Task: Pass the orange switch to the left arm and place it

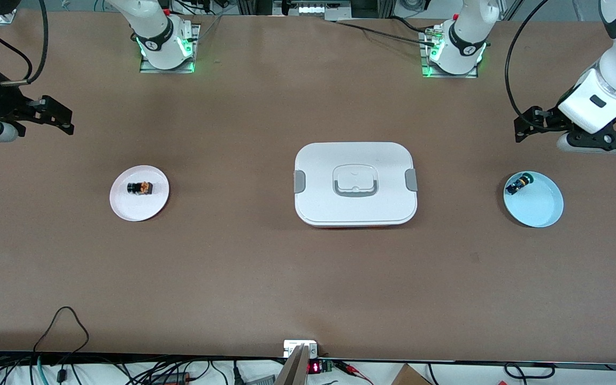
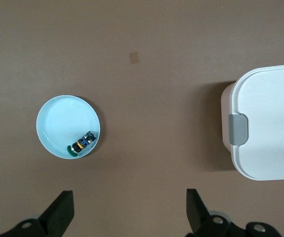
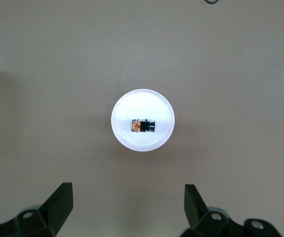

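Orange switch (image 1: 140, 187) on white plate (image 1: 126, 208), box (image 1: 355, 183) mid-tabletop. Left pincer (image 1: 522, 130) and right pincer (image 1: 62, 120) both released, empty, hovering above tabletop ends.

Matt brown table (image 1: 233, 267), seemingly smooth plastic box (image 1: 355, 214)

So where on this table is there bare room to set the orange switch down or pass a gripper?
Bare table lies between the white plate and the box, between the box and the blue plate, and all along the camera edge. Only the plates are taken: orange switch on white, green-topped switch on blue.
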Controlling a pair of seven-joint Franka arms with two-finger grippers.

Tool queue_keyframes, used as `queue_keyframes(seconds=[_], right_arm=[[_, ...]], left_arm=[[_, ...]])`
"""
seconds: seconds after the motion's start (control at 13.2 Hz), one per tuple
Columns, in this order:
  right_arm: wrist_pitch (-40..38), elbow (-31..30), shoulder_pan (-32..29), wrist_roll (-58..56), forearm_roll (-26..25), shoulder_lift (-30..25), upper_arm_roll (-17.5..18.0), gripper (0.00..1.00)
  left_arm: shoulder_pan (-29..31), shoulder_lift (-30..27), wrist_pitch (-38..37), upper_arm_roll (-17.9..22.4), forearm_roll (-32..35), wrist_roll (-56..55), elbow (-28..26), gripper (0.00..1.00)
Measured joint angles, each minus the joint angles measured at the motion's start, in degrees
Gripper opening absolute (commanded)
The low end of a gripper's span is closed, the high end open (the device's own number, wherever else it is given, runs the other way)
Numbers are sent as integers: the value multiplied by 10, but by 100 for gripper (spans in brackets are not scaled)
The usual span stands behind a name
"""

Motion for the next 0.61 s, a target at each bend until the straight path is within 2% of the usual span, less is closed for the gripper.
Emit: queue_keyframes(seconds=[0.61], right_arm=[[9,1,2,0,-1,60,1,100]], left_arm=[[0,0,0,0,0,0,0,100]])
